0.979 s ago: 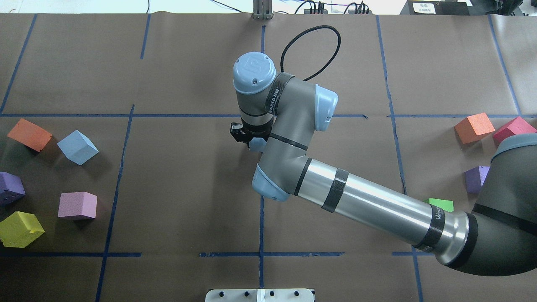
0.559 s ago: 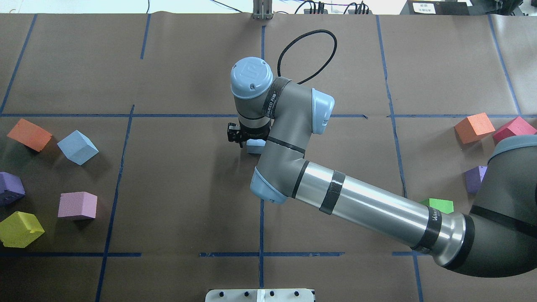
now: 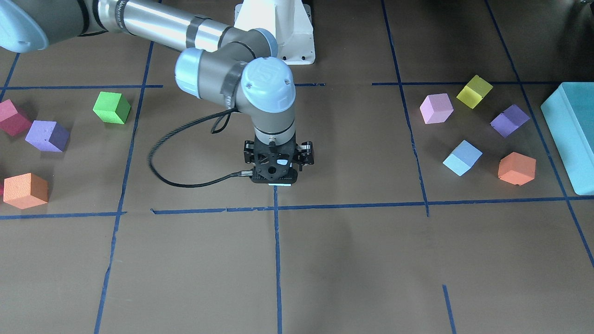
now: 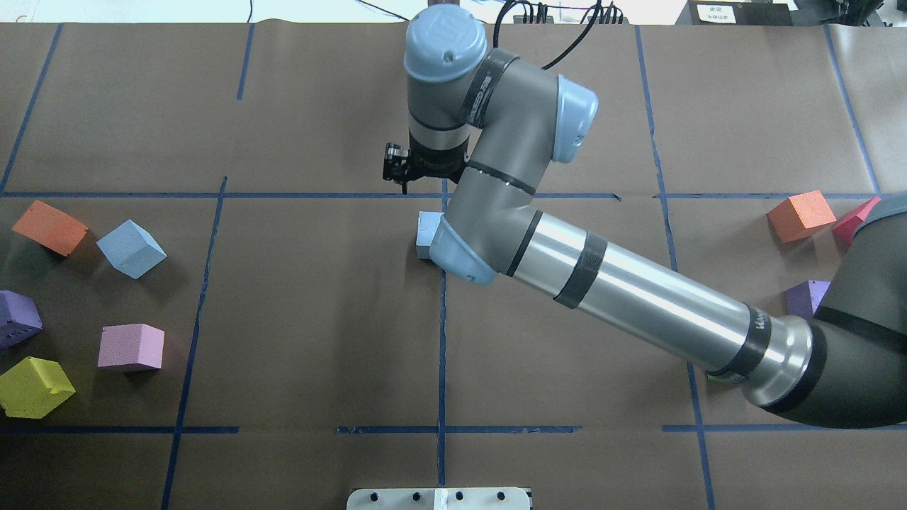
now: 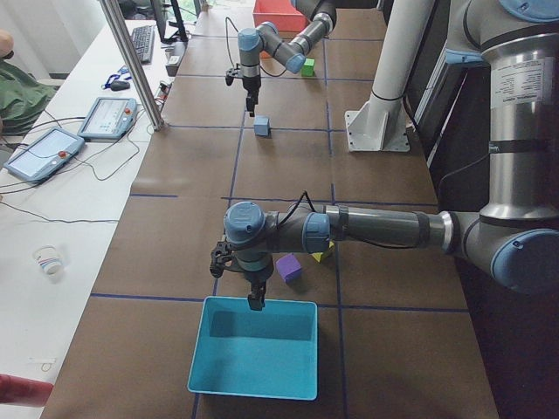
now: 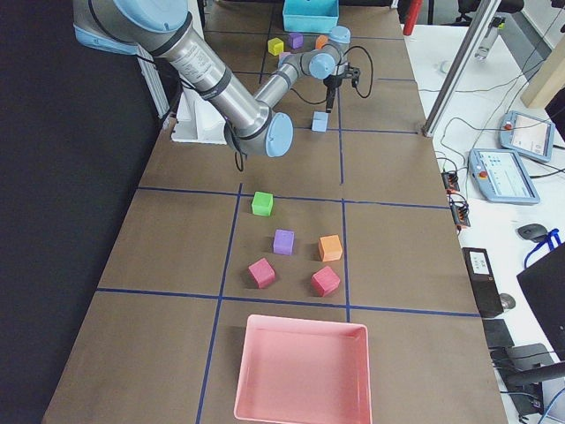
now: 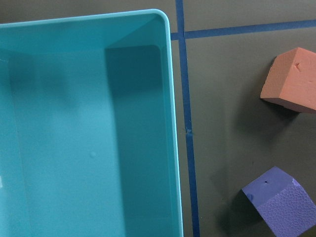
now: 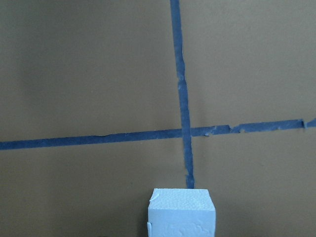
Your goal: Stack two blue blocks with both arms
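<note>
One blue block (image 4: 426, 234) sits on the table's centre line of tape, half hidden by the right arm's elbow. It also shows at the bottom of the right wrist view (image 8: 181, 213). My right gripper (image 4: 409, 168) hangs above it, apart from it, jaws spread and empty; in the front view (image 3: 278, 170) only a sliver of the block (image 3: 281, 184) shows beneath. The second blue block (image 4: 131, 248) lies at the far left, on the right in the front view (image 3: 462, 157). My left gripper (image 5: 253, 299) hovers over the teal box's edge; I cannot tell whether it is open.
A teal box (image 3: 568, 125) stands at the left end. Orange (image 4: 49, 227), purple (image 4: 18, 319), pink (image 4: 131, 347) and yellow (image 4: 35, 386) cubes surround the second blue block. Orange (image 4: 801, 216), red and purple cubes lie right. A pink tray (image 6: 300, 371) sits at the right end.
My right gripper has let go of the blue block, lifted and moved away from the robot. The block stays on the centre line. The other cubes have not moved.
</note>
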Motion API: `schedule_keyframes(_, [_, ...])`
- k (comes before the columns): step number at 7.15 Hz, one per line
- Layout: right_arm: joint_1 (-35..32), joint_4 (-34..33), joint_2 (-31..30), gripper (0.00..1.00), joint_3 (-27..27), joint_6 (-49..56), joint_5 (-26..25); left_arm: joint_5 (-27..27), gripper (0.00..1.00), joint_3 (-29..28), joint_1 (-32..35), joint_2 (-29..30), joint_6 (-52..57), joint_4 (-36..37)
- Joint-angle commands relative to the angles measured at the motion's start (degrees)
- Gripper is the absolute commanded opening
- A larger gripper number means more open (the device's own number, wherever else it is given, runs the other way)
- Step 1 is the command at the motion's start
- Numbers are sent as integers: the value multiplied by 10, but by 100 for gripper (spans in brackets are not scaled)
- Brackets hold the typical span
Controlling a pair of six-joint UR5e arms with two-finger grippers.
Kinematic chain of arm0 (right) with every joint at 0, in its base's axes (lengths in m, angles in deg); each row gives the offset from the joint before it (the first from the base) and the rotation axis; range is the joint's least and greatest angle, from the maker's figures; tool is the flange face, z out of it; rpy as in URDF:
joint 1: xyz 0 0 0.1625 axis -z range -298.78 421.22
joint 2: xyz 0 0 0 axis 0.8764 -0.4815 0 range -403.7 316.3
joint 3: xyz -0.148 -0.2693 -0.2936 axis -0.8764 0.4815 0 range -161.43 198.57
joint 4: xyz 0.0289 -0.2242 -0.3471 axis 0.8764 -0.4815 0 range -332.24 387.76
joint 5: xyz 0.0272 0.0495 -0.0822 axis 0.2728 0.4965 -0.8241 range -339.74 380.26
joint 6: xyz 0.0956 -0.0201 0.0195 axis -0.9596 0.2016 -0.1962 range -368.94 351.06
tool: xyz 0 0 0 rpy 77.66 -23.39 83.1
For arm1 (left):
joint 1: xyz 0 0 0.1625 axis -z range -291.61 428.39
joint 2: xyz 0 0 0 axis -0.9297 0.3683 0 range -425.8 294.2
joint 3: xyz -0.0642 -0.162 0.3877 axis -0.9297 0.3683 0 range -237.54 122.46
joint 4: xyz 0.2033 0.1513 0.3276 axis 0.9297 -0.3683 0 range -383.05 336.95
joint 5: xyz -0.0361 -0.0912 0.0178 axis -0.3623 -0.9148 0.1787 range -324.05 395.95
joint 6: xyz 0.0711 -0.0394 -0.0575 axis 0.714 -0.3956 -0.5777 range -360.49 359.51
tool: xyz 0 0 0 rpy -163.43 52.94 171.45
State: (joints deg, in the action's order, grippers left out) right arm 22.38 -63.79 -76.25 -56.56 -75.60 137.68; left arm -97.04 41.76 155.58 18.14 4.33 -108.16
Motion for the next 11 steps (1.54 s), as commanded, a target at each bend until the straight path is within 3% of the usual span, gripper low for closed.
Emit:
schedule_keyframes(1, [-74, -84, -67, 100, -101, 118, 40, -1, 100, 5, 0, 10, -6, -4])
schedule_keyframes(4, [-237, -88, -266, 100, -192, 434, 111, -3, 100, 15, -1, 46, -5, -43])
schedule_keyframes(7, [-397, -86, -424, 100, -202, 730, 161, -7, 100, 18, -2, 70, -4, -49])
schedule_keyframes(9, [-479, -79, -520, 100, -202, 854, 164, -16, 100, 22, -37, 78, -5, -72])
schedule_keyframes(11, [-516, -78, -623, 100, -253, 878, 159, -13, 100, 23, -112, 83, -99, -130])
